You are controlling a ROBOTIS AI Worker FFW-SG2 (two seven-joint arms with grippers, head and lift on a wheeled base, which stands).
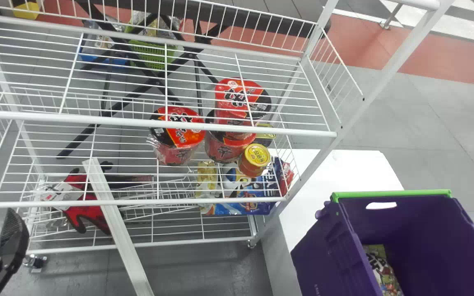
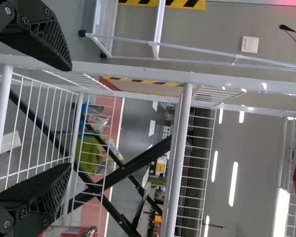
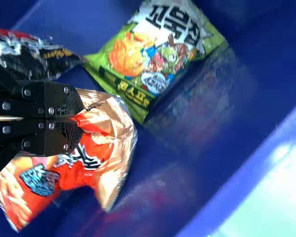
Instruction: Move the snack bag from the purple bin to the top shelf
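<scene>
In the head view my left gripper is at the lower left, in front of the rack. The left wrist view shows that gripper with its two fingers wide apart and nothing held, facing the white wire rack. My right gripper is shut on the crumpled end of a red-orange snack bag, inside the purple bin. A green snack bag and a dark one lie beside it. The purple bin stands at the lower right in the head view. The top shelf crosses the upper left.
Red noodle cups and a yellow-lidded can show through the top shelf's wires, with a blue packet near them. Red gloves lie at the rack's left. A slanted rack post rises between shelf and bin. The bin stands by a white table.
</scene>
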